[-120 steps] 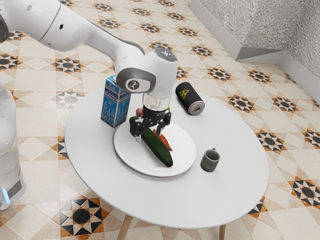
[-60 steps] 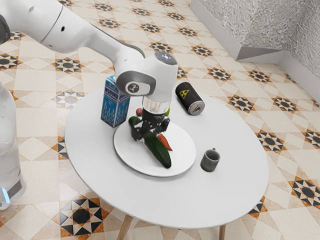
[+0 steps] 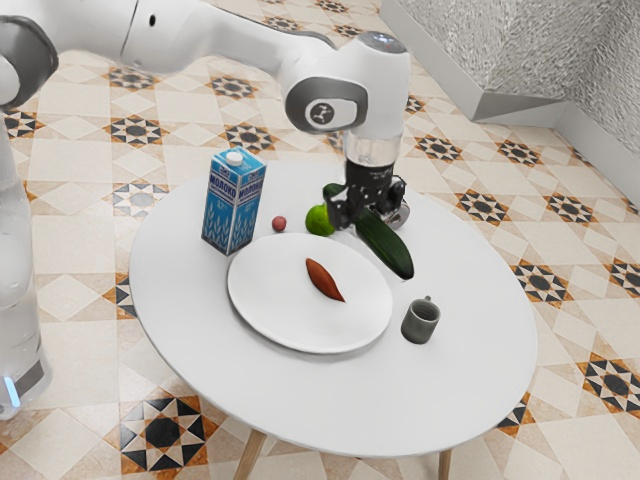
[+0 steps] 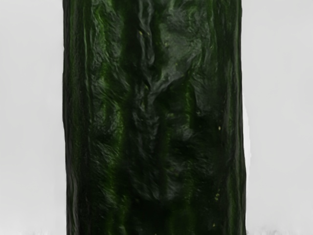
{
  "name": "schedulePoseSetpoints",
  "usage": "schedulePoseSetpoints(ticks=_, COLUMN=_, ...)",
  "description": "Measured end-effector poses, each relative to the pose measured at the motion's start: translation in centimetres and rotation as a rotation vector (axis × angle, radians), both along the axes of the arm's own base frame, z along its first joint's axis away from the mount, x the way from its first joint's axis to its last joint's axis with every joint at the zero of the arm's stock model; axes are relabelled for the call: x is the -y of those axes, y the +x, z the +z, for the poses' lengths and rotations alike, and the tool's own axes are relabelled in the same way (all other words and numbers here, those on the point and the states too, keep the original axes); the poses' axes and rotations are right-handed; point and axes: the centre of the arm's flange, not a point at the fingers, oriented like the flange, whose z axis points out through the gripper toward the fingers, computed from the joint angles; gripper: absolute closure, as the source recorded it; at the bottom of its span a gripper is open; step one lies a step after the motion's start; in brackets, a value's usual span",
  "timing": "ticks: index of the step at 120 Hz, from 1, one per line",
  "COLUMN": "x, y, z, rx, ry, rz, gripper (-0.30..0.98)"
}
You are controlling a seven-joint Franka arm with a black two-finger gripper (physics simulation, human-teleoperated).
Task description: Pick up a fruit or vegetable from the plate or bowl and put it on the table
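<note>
The gripper (image 3: 369,216) has its jaws clamped on the cucumber (image 3: 388,247), above the table (image 3: 465,380) beyond the plate (image 3: 268,305). Caution — a low descent could topple the mug (image 3: 420,323) via the overhanging end.

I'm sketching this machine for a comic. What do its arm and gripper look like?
The arm is glossy white with smooth, rounded segments and dark grey sections at its joints. Near the hand, a small dark emblem sits on a pale, rounded panel framed in grey. The gripper is black.
</note>
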Motion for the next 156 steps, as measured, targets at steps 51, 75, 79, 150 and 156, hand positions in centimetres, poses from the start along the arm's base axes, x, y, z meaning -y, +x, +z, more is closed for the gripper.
schedulePoseSetpoints(ticks=51, x=-2.0, y=20.0, z=5.4, rx=0.138, ry=0.02, rz=-0.112, gripper=0.51)
schedulePoseSetpoints(ticks=75, x=-0.1, y=24.5, z=1.8, rx=0.143, ry=0.061, rz=-0.175, gripper=0.52)
schedulePoseSetpoints(ticks=79, x=0.8, y=24.6, z=0.9, rx=0.129, ry=0.066, rz=-0.193, gripper=0.52)
schedulePoseSetpoints(ticks=150, x=4.6, y=24.4, z=-1.5, rx=0.068, ry=0.097, rz=-0.31, gripper=0.18)
schedulePoseSetpoints(ticks=156, x=5.4, y=24.2, z=-1.3, rx=0.071, ry=0.103, rz=-0.325, gripper=0.13)
